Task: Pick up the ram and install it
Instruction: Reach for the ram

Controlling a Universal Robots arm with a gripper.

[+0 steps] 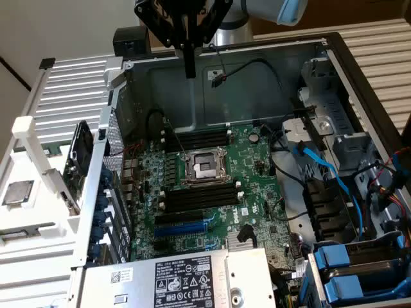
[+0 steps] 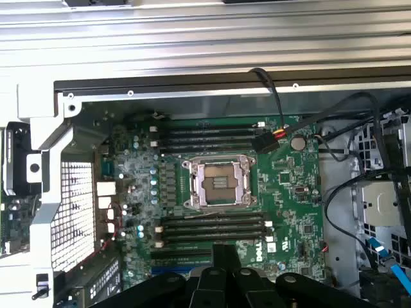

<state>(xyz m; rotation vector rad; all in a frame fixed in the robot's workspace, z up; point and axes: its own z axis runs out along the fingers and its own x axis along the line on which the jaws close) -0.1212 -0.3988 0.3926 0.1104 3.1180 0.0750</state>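
Black and blocky, my claw (image 2: pixel 225 253) sits closest to the wrist camera, its jointed fingers pressed together into one narrow bar. In the exterior view it hangs above the back wall of an open grey sheet-metal computer case (image 1: pixel 167 90). Below lies a green motherboard (image 1: pixel 257 186), studded with tiny parts. A square silver processor socket (image 1: pixel 204 167) sits between two banks of long black memory slots (image 1: pixel 199 197). Flat blue cables (image 1: pixel 321 168) curl at the exterior view's right. I cannot tell where the ram is.
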